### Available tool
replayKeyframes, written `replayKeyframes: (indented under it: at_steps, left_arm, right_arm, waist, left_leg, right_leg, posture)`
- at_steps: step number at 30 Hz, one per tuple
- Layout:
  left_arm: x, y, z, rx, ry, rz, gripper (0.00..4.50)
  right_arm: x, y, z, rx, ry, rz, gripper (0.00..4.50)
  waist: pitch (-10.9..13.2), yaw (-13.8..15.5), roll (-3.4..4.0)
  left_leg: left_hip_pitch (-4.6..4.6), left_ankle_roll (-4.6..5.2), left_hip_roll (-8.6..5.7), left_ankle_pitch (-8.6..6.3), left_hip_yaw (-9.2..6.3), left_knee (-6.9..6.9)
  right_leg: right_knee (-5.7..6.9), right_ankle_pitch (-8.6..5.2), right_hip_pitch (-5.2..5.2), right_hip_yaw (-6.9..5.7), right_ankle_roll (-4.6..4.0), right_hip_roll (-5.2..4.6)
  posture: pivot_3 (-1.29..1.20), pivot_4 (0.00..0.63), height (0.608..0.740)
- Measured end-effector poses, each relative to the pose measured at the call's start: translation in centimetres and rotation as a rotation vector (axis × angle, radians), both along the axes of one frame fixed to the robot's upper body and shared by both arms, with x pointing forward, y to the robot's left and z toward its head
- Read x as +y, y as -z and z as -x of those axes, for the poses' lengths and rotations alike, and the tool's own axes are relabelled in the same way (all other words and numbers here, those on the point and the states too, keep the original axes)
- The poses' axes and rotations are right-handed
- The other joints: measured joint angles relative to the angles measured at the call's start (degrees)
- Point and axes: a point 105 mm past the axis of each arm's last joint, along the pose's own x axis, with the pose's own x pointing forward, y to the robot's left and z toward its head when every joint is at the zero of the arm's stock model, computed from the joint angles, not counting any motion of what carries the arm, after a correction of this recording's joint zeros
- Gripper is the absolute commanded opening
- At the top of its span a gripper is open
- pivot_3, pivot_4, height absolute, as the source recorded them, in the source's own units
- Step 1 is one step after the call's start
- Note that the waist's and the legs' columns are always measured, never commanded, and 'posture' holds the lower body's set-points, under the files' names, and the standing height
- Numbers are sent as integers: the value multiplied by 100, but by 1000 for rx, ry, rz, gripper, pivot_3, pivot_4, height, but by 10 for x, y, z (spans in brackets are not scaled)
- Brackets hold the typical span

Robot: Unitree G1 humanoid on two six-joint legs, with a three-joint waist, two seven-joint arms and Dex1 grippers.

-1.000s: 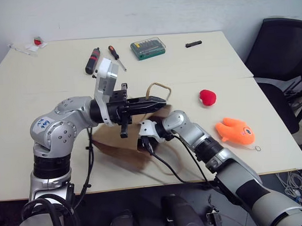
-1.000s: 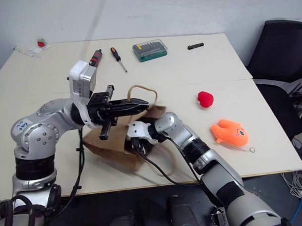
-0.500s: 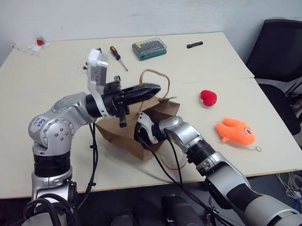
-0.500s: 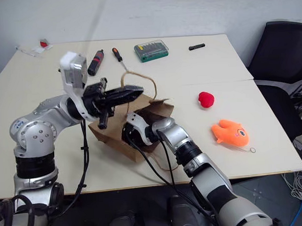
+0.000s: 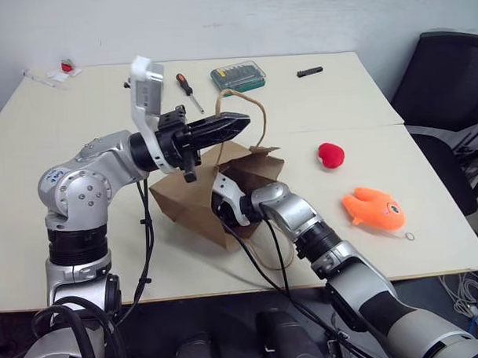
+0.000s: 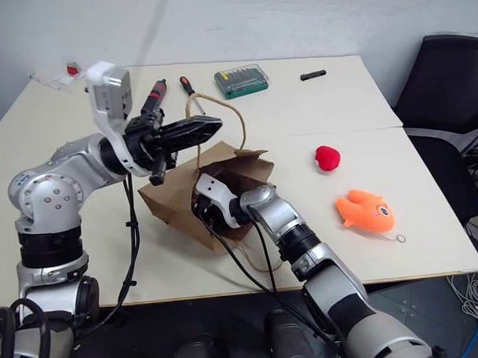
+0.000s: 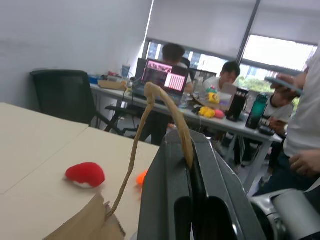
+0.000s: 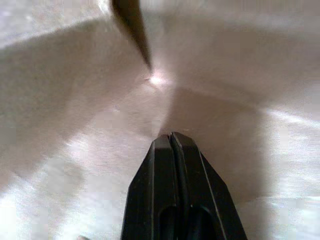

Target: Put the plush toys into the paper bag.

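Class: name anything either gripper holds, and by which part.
The left gripper holds the paper bag by one cord handle. The right gripper, shut inside the bag, holds nothing.

Showing brown on the paper bag point(image 5: 191, 203), orange on the fish point(image 5: 373, 206), red on the rounded toy point(image 5: 329, 155), at three o'clock.

Even, soft overhead light falls on the pale table point(image 5: 362, 96), where shadows stay faint. In the left wrist view bright windows point(image 7: 280, 52) glare white behind a hazy, unfocused office. Inside the paper bag point(image 8: 75, 125) the light is warm, with one small glint.
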Motion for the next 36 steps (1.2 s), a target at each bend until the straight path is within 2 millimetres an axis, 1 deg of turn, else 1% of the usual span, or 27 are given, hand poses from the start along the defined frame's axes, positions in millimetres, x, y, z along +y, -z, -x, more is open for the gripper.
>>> replayKeyframes:
  at_steps: [3,5,10,12,14,17,19,20,23,25,28,29,30,31,33,36]
  left_arm:
    - [1,12,-4,4,-8,-41,0]
    - [5,19,-10,16,-24,-58,0]
    - [9,25,-16,28,-21,-66,0]
    - [10,27,-17,36,-20,-73,0]
    - [9,28,-17,35,-8,-76,0]
    - [9,30,-19,47,-1,-81,0]
    - [9,30,-19,49,4,-84,0]
    - [7,30,-18,46,13,-85,0]
    - [10,29,-18,41,7,-91,0]
    - [9,28,-17,38,15,-91,0]
    - [9,28,-17,38,18,-90,0]
    - [9,28,-17,38,19,-89,0]
    - [9,28,-17,38,18,-89,0]
    - [9,28,-17,39,21,-87,0]
    - [5,29,-17,41,32,-81,0]
    - [5,30,-17,42,34,-83,0]
  right_arm:
    - [-19,-4,-2,-160,-5,34,50]
    - [-34,-4,2,-217,7,49,50]
    - [-60,-6,22,-215,46,43,50]
    - [-76,-10,34,-213,76,37,50]
    - [-92,-16,40,-195,143,15,50]
    - [-124,-32,53,-161,272,-46,50]
    - [-147,-39,63,-136,358,-65,420]
    - [-164,-43,74,-109,420,-84,643]
    - [-204,-56,98,-74,572,-99,1685]
    - [-227,-60,114,-87,655,-51,2418]
    - [-267,-51,135,-85,791,100,3460]
    - [-283,-45,141,-98,839,186,3838]
    - [-296,-40,144,-108,876,246,4219]
    - [-307,-37,143,-136,912,293,4479]
    - [-323,-35,136,-202,971,343,4479]
    - [-335,-29,122,-247,1010,356,4479]
  waist:
    - [1,-6,1]
    - [2,-9,1]
    - [4,-12,4]
    - [6,15,6]
    - [6,36,6]
    - [6,112,5]
    - [6,161,5]
    - [7,198,5]
    - [7,286,5]
    - [8,307,5]
    - [8,312,2]
    - [9,312,0]
    - [10,312,-8]
    - [12,296,-13]
    - [13,253,-15]
    - [14,235,-13]
  left_leg:
    - [-6,0,1,0,-4,-9]
    - [-9,-1,4,0,-6,-13]
    - [-11,-1,8,-1,-7,-17]
    - [-13,-1,7,-1,-10,-16]
    - [-13,0,4,-1,-10,-15]
    - [-13,0,5,-1,-10,-16]
    - [-13,0,5,-1,-12,-17]
    - [-17,0,5,-1,-15,-20]
    - [-19,4,1,-3,-15,-17]
    - [-14,6,-2,-4,-16,-17]
    - [-12,7,-6,-5,-16,-18]
    - [-10,8,-8,-6,-16,-19]
    - [-10,10,-8,-5,-16,-19]
    - [-7,12,-9,-4,-9,-19]
    - [1,16,-10,-3,11,-19]
    - [4,16,-7,-3,13,-20]
  right_leg:
    - [-13,0,0,-4,0,2]
    - [-19,0,-2,-8,0,4]
    - [-21,-1,-4,-8,-2,7]
    - [-23,-2,-3,-9,-2,7]
    - [-23,-1,-3,-8,-2,5]
    - [-23,-2,-3,-7,-2,7]
    - [-25,-2,-2,-8,-2,8]
    - [-30,-2,-2,-9,-2,9]
    - [-32,-1,-1,-4,0,9]
    - [-32,0,5,-2,1,9]
    - [-35,0,10,0,2,11]
    - [-38,0,12,2,3,12]
    - [-40,2,13,2,5,13]
    - [-40,4,13,10,10,13]
    - [-39,9,14,29,17,13]
    - [-37,9,12,32,17,18]
  posture:
    - [0,150,740]
    - [0,150,740]
    - [0,150,740]
    - [0,150,740]
    - [0,150,740]
    - [0,150,740]
    - [0,150,740]
    - [0,150,740]
    - [0,150,740]
    - [0,150,740]
    - [0,150,740]
    - [0,150,740]
    - [0,150,740]
    - [0,150,740]
    - [0,150,740]
    - [0,150,740]
